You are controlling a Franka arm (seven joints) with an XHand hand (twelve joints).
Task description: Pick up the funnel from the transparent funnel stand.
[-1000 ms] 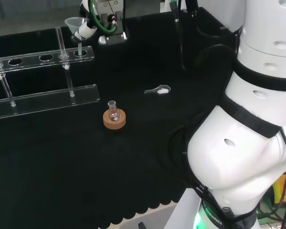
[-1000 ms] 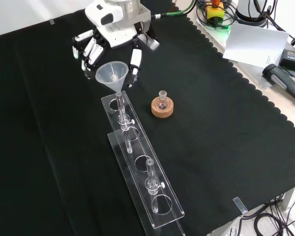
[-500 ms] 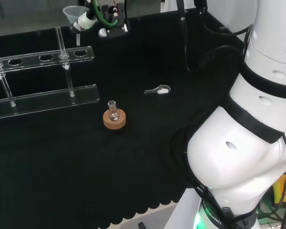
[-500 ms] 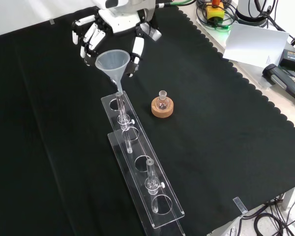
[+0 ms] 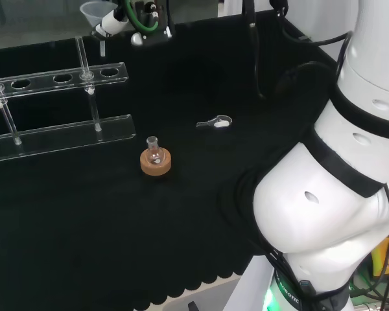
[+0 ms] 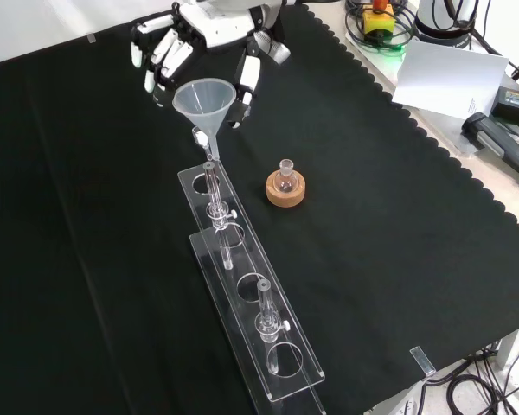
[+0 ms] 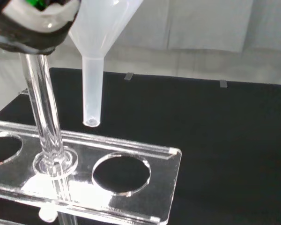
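A black and white robot hand [image 6: 209, 35] grips a clear plastic cone-shaped funnel [image 6: 204, 102], fingers and thumb curled round its bowl. The funnel hangs above the end of the transparent two-tier funnel stand [image 6: 251, 294] on the black-clothed counter [image 6: 398, 242]; half a second ago it was lower. The wrist view shows its spout tip clear above the stand's empty end hole. Just beside the stand, a small round glass flask [image 6: 285, 177] sits in a cork ring [image 6: 285, 192]. In the head view, a small clear scoop [image 5: 216, 121] lies apart.
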